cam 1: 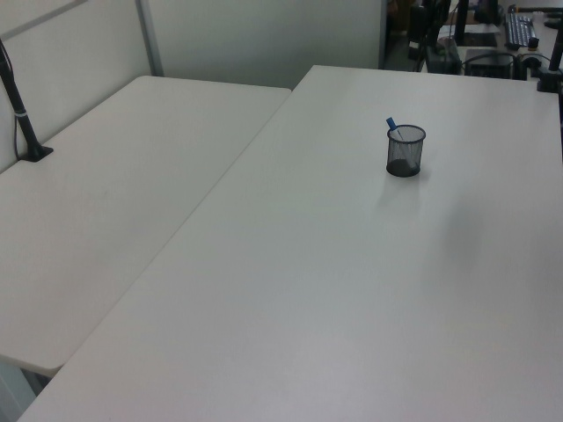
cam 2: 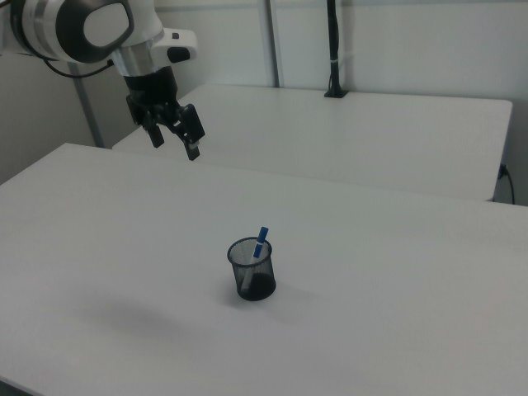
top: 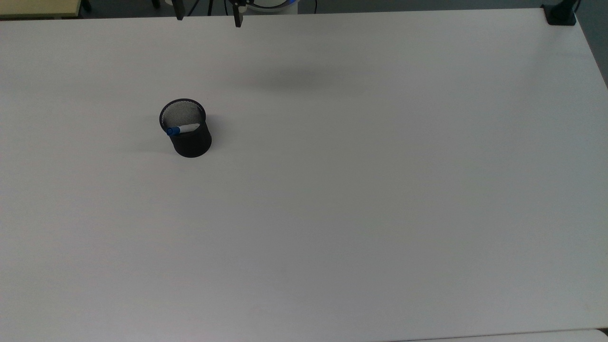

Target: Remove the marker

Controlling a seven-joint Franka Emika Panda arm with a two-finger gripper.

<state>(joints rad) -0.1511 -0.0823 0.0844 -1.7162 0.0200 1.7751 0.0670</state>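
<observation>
White table (top: 332, 213); second white table (cam 1: 106, 176) alongside; pale wall panels (cam 2: 396, 41); black clamped pole (cam 2: 333, 49); keyboard (cam 1: 519, 29).

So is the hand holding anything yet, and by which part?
Nothing is held. The hand is open above the table, apart from the marker standing in the mesh cup.

Blue-capped white marker (top: 183, 129), black mesh cup (top: 189, 137)

Black wire-mesh cup (top: 186, 128) on a smooth matt white table (top: 356, 190).
</observation>
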